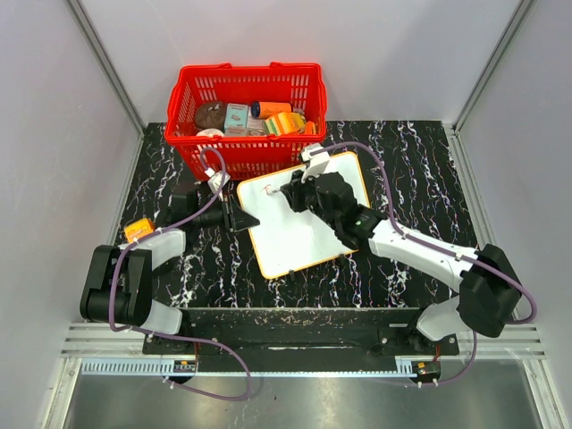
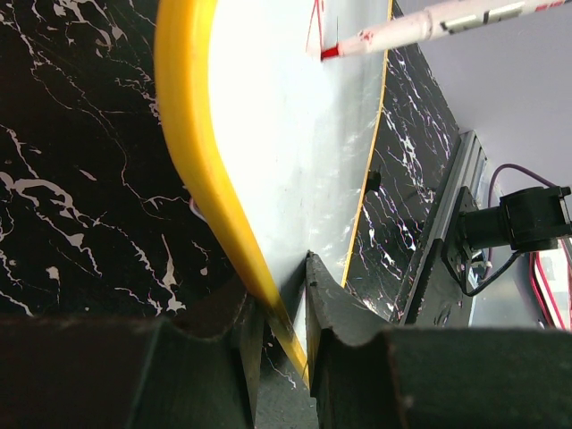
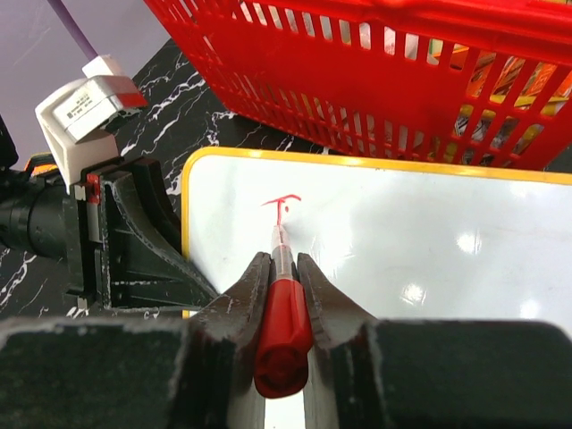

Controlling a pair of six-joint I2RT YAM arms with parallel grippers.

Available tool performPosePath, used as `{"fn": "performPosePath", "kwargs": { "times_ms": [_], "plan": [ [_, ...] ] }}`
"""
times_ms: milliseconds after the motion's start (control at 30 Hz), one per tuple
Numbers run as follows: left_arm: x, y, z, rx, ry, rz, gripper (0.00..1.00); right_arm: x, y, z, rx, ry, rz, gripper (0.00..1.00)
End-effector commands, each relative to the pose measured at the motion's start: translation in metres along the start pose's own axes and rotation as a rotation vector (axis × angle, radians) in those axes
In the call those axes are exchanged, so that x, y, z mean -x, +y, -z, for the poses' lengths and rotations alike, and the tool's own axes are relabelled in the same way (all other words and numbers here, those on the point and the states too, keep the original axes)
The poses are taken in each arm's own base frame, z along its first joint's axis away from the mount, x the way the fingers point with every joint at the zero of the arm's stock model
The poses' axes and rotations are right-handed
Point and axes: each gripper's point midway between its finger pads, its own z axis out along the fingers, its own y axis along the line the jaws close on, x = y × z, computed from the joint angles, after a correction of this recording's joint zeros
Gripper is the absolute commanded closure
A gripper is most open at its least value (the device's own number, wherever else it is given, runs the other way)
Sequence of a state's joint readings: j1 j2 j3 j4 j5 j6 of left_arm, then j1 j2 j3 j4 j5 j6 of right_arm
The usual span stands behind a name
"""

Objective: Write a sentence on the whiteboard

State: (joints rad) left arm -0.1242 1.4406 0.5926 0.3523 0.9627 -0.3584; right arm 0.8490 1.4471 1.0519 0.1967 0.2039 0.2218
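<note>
The whiteboard (image 1: 299, 241) is propped at a slant over the black marbled table (image 1: 402, 152), just in front of the red basket (image 1: 246, 143) and turned a little askew. Our left gripper (image 2: 284, 281) is clamped on the board's yellow-rimmed left edge. We judge that the right place to hold it. The board looks thin, light and stiff, and its glossy face would likely slide under the pen's push if nothing pinned it.

Our right gripper (image 3: 284, 261) is closed around a red marker (image 3: 284, 331), whose tip is at the board near its upper left corner. Of the sentence (image 3: 284, 204), only what appears to be a "T" is down. The marker is slim and smooth, so we want light pressure, or it may slip in the jaws.
</note>
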Motion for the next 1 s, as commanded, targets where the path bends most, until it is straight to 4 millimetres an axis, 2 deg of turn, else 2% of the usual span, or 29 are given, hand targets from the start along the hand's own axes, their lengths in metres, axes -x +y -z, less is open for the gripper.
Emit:
{"fn": "performPosePath", "kwargs": {
  "times_ms": [0, 200, 267, 533, 600, 967],
  "plan": [
    [-0.006, 0.008, -0.003, 0.024, 0.0, -0.104, 1.0, -0.013, -0.004, 0.009, 0.0, 0.042, -0.002, 1.0],
    [-0.006, 0.008, -0.003, 0.025, 0.0, -0.106, 1.0, -0.022, -0.007, 0.013, -0.008, 0.061, -0.003, 1.0],
    [-0.006, 0.008, -0.003, 0.025, 0.0, -0.104, 1.0, -0.017, -0.007, 0.015, -0.006, 0.051, -0.005, 1.0],
    [-0.006, 0.008, -0.004, 0.026, 0.001, -0.105, 1.0, 0.021, 0.005, 0.027, 0.033, -0.044, -0.042, 1.0],
    [-0.006, 0.008, -0.004, 0.025, 0.001, -0.105, 1.0, 0.028, 0.002, 0.027, 0.017, -0.06, -0.039, 1.0],
    [-0.007, 0.008, -0.004, 0.026, 0.002, -0.105, 1.0, 0.034, -0.007, 0.017, -0.052, -0.067, -0.016, 1.0]
  ]
}}
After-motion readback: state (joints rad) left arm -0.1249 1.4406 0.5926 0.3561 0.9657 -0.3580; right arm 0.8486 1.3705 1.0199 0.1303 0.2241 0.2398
